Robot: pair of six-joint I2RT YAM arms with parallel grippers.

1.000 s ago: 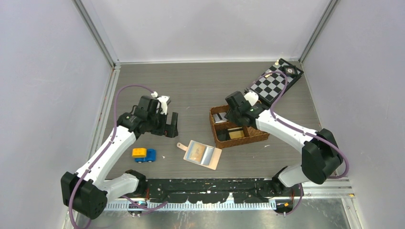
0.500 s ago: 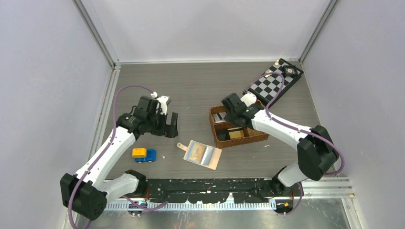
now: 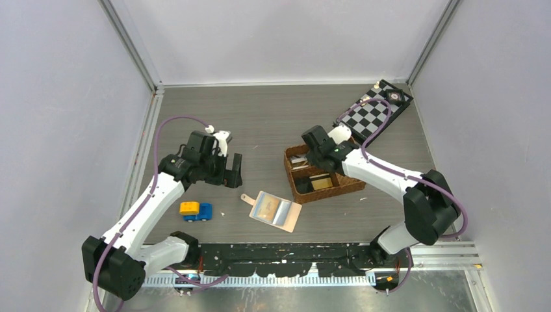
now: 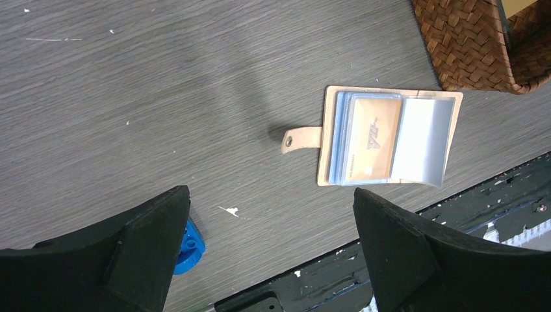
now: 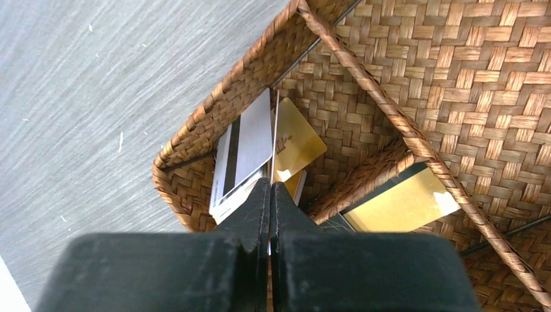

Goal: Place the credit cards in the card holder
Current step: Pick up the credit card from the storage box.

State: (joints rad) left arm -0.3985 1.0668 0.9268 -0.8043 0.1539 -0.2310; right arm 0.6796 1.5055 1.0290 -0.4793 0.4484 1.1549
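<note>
Credit cards [image 5: 295, 146] mostly sit in the brown woven basket [image 5: 195, 140]; a silver-grey card [image 5: 250, 146] and a gold card [image 5: 300, 138] lean in its corner compartment; a yellow card [image 5: 403, 205] lies in the neighbouring compartment; right gripper [image 5: 269, 188] reaches down into the corner compartment, fingers pressed together on an edge-on card [image 5: 276, 130] standing between the silver-grey and gold ones; card holder [image 4: 390, 138] lies open and flat on the table [image 4: 162, 78], just beside the basket's near-left corner, snap tab sticking out, a tan card [image 4: 370, 140] in its pocket; left gripper [image 4: 269, 195] hovers over the table left of the card holder, jaws spread wide, holding nothing; blue-and-yellow toy block [image 3: 195, 210] near the left arm; chessboard [image 3: 373, 117] at far right.
</note>
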